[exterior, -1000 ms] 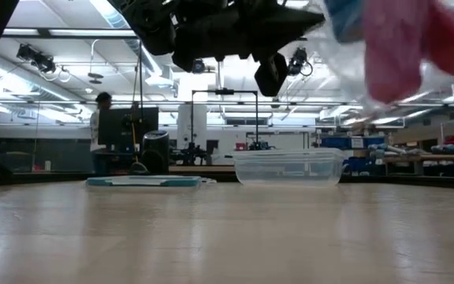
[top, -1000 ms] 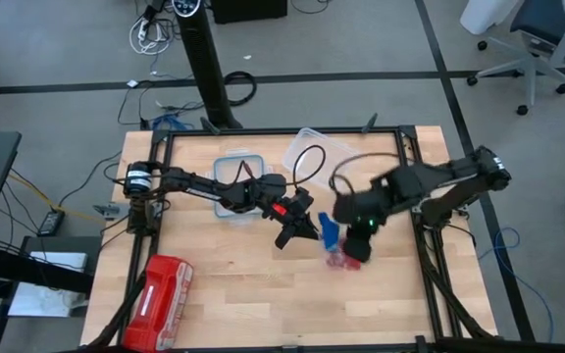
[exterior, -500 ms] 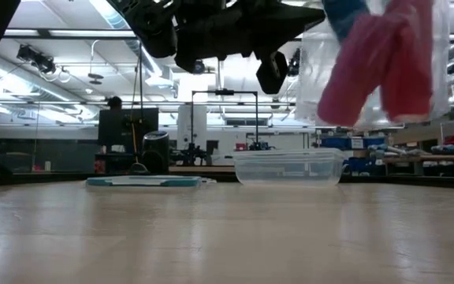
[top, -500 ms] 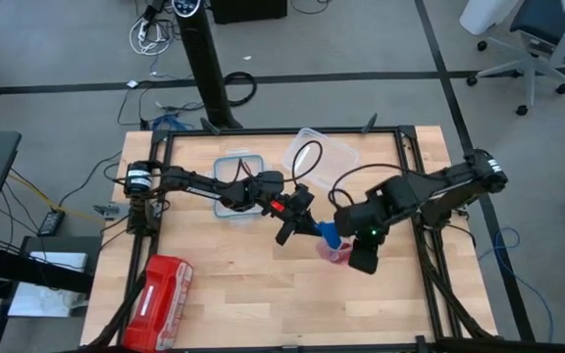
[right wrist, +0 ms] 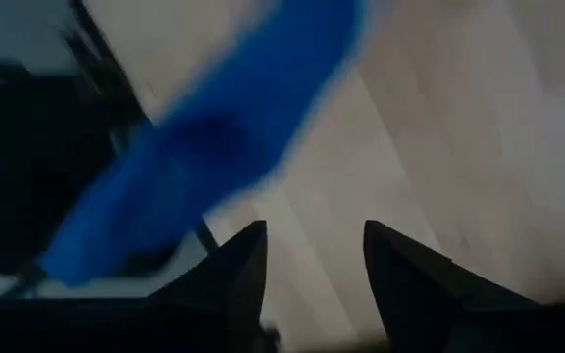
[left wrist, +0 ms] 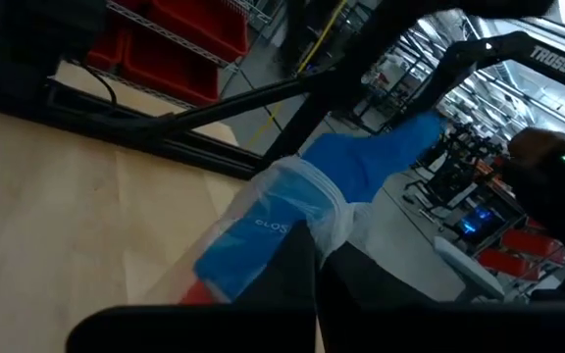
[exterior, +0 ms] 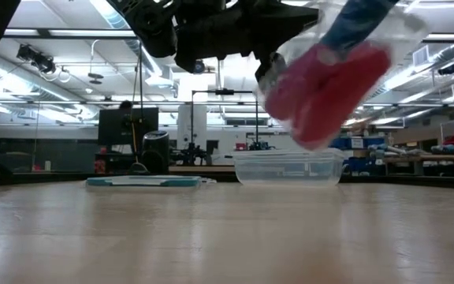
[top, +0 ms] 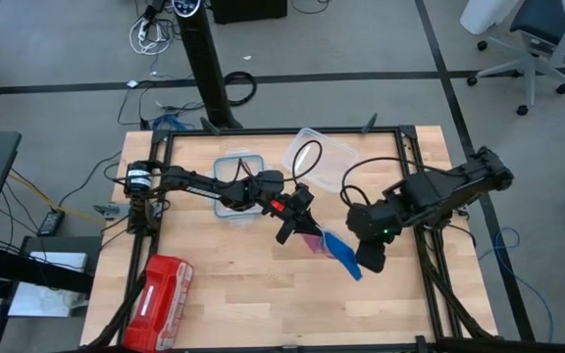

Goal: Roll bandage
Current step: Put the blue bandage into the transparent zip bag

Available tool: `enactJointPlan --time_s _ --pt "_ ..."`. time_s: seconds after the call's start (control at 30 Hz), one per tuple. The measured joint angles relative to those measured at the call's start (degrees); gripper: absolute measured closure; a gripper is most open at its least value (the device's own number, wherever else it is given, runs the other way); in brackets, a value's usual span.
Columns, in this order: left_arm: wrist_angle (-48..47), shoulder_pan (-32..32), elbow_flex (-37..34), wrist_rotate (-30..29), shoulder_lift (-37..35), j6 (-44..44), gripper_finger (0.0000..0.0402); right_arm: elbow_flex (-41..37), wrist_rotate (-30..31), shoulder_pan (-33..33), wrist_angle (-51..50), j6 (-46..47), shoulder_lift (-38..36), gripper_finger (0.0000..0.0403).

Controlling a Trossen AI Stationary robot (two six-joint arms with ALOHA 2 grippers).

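- Left hand [top: 300, 227] over the middle of the worktop [top: 233, 284], held above the surface, fingers pinched tight on a clear plastic bag [left wrist: 307, 201]
- Bag hangs from that hand; the low view shows red-pink cloth [exterior: 325, 83] inside it, well clear of the wood
- Bandage [top: 339, 253], bright blue, sticks out of the bag and runs away from the left hand toward the right hand
- In the left wrist view the blue band [left wrist: 381, 162] comes out past the bunched bag mouth, with more blue showing through the plastic nearer the fingers
- Right hand [top: 369, 257] just beside the far end of the bandage, on the side away from the left hand
- Right hand's fingers [right wrist: 229, 270] stand apart with bare wood showing in the gap; nothing between them
- In the right wrist view the blue strip [right wrist: 224, 127] lies ahead of the fingertips, blurred, not touching them
- The loose end of the bandage is in the air, clear of the worktop
- Behind the left arm: a blue-rimmed lid [top: 233, 176] lying flat and a clear tub next to it, both well apart from the hands
- Red zip pouch [top: 157, 302] at the near left corner of the worktop, far from both hands
- Low view shows a clear tub [exterior: 288, 167] standing on the wood beyond the hanging bag
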Motion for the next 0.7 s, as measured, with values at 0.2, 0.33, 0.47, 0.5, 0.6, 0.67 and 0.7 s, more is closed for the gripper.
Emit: enactJointPlan --time_s 0.2,0.33,0.47,0.5,0.6,0.67,0.7 --pt "-1.2 0.0 0.0 -0.7 0.0 0.0 0.0401 3.2 7.3 1.9 3.2 1.0 0.8 0.0233" --pt "-4.4 0.1 0.0 -2.0 0.0 1.2 0.0401 4.5 11.4 3.5 7.0 -0.4 0.8 0.0234" --pt "-5.8 0.1 0.0 -2.8 0.0 1.4 0.0401 4.7 12.2 3.2 8.6 -0.3 1.3 0.0234" --pt "-5.7 0.1 0.0 -3.0 0.0 1.4 0.0401 4.7 12.2 2.8 8.6 -0.4 1.8 0.0234" --pt "-5.8 0.1 0.0 -4.0 0.0 1.5 0.0401 4.7 10.8 1.8 8.6 -1.8 4.4 0.0234" --pt "-5.9 0.1 0.0 -4.1 0.0 1.5 0.0401 4.7 9.9 1.1 7.9 -3.3 6.4 0.0235" --pt "-5.9 0.1 0.0 -4.2 0.0 1.5 0.0401 4.7 9.5 0.6 6.9 -4.1 7.5 0.0235"
